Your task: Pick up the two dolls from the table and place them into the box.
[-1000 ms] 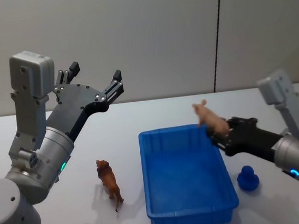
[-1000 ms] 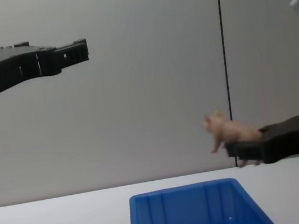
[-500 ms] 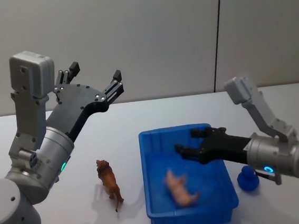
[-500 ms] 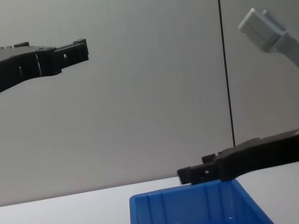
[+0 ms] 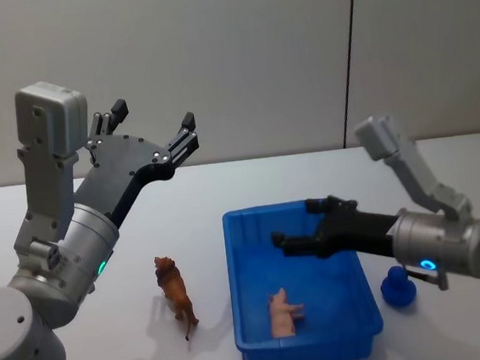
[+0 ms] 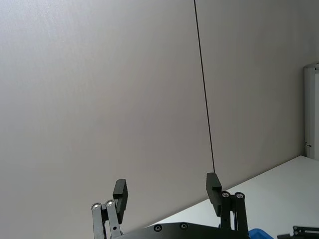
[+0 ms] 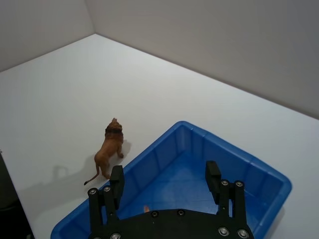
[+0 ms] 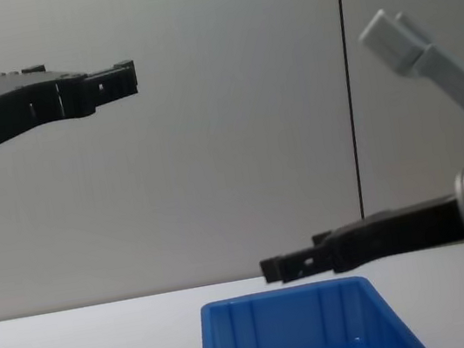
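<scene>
A white surface (image 5: 248,175) is being shown across the lower half of the head view. A bright blue box (image 5: 312,352) is being carried on it at the lower centre-right of that frame, open side up.

The left gripper (image 5: 153,116) is being held high at the upper left, well above the surface. Its fingers are being held wide apart, with nothing between them, as is being seen in the left wrist view too (image 6: 167,191).

The right gripper (image 5: 295,223) is being reached in from the right edge over the far half of the box. Its fingers are being spread apart and are empty.

A brown lion doll (image 5: 175,295) is being borne upright on the surface just left of the box, apart from its wall.

A pink pig doll (image 5: 281,312) is being contained in the box, on the near part of its floor.

A small blue toy (image 5: 397,287) is being carried on the surface just right of the box.
</scene>
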### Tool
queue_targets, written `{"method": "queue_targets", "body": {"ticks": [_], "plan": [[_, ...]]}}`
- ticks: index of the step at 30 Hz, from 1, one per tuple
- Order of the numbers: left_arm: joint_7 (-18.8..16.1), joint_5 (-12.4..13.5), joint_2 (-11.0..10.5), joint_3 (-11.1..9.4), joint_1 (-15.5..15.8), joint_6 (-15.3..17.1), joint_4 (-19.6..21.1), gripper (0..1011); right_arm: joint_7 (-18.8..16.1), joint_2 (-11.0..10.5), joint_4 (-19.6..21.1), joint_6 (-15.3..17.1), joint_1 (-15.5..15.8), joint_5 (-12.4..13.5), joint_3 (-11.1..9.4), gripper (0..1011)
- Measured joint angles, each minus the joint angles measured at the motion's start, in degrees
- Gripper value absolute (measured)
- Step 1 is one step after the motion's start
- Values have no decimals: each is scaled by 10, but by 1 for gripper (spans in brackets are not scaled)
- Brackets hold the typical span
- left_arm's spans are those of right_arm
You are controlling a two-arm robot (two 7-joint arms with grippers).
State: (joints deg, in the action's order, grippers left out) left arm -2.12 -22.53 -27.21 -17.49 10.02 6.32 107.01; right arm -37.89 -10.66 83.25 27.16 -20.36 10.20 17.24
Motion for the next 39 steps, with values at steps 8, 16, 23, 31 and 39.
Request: {"method": "queue_targets", "body": {"ticks": [8, 16, 23, 31, 39], "plan": [[0, 0, 0, 0, 0, 0, 0, 1001, 20, -29, 29, -33, 17, 26, -26, 1001], [0, 0, 0, 0, 0, 0, 0, 1001, 49, -77, 75, -68, 64, 70, -67, 1001], [0, 0, 0, 0, 0, 0, 0, 1001, 85, -127, 131, -91, 146, 118, -110, 1001], [0, 0, 0, 0, 0, 0, 0, 1001, 107, -164, 173, -96, 222, 151, -140, 1001], [0, 0, 0, 0, 0, 0, 0, 1001, 108, -186, 191, -86, 267, 164, -151, 1001]]}}
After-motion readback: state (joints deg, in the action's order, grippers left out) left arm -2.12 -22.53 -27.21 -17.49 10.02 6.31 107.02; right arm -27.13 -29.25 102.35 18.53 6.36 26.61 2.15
